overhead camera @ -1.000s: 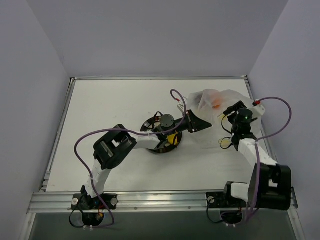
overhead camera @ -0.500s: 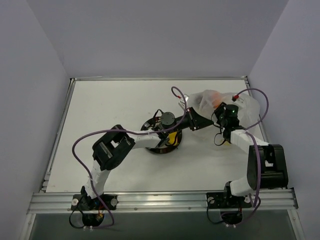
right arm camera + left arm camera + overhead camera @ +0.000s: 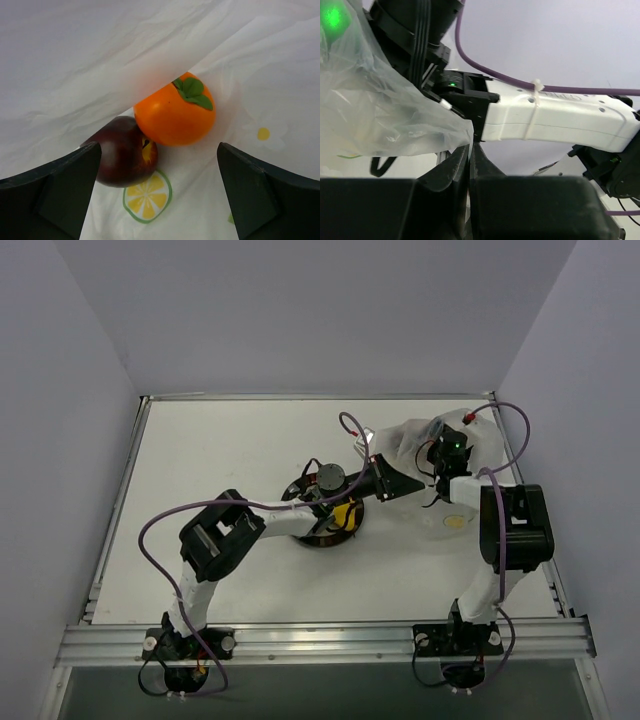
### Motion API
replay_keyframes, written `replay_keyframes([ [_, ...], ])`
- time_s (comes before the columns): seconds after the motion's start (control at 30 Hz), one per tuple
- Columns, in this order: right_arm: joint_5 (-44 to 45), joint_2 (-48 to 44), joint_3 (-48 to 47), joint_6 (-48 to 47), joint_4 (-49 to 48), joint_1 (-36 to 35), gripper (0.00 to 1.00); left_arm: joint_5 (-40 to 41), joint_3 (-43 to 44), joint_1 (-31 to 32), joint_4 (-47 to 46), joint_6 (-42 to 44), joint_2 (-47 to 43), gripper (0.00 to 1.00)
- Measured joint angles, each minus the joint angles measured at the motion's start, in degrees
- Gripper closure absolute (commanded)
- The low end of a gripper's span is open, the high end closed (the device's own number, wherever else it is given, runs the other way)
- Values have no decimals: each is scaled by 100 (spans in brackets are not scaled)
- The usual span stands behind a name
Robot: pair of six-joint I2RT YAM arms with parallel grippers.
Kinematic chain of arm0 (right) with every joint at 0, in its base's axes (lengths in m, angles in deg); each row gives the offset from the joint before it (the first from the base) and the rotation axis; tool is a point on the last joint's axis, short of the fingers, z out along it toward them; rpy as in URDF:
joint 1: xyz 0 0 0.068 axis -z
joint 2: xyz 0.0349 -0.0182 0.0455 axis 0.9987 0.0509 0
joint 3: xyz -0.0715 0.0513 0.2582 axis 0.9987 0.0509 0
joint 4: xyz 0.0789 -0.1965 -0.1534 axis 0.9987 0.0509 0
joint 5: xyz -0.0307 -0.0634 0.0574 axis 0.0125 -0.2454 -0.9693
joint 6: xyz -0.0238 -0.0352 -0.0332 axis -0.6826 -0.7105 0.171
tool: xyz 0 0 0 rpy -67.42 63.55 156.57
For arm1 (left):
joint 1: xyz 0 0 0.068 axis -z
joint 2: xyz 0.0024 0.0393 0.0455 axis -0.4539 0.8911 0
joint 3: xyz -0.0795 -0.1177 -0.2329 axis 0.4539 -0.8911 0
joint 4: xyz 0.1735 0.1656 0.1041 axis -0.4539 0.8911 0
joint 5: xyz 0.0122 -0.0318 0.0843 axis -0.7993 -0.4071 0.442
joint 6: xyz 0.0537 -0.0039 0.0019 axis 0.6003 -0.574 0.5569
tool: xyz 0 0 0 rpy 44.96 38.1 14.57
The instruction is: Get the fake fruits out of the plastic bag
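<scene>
The plastic bag (image 3: 405, 443) lies bunched at the far right of the table. My left gripper (image 3: 412, 484) is shut on the bag's near edge, and the left wrist view shows the film (image 3: 385, 100) pinched between the jaws of the left gripper (image 3: 470, 147). My right gripper (image 3: 437, 446) is inside the bag, open (image 3: 157, 200), with both fingers wide apart. Just ahead of it on the bag's floor lie an orange fruit with green leaves (image 3: 175, 112) and a dark red apple (image 3: 122, 157), touching. A yellow fruit (image 3: 345, 516) sits on the plate (image 3: 318, 542). The green ball is out of view.
The dark-rimmed metal plate lies mid-table under my left forearm. A printed lemon slice (image 3: 147, 197) marks the bag floor between my right fingers. My right arm's white link (image 3: 555, 117) crosses close in front of the left gripper. Purple cables loop over both arms.
My right arm has swung in toward the bag, and its gripper has gone into the bag's mouth. The bag has bunched up toward the far side. My left gripper has kept its hold.
</scene>
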Motion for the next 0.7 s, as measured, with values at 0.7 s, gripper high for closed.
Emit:
replay_keyframes([
  [0.7, 297, 1775, -1491, 173, -367, 24, 18, -74, -28, 31, 144, -46, -2, 98],
])
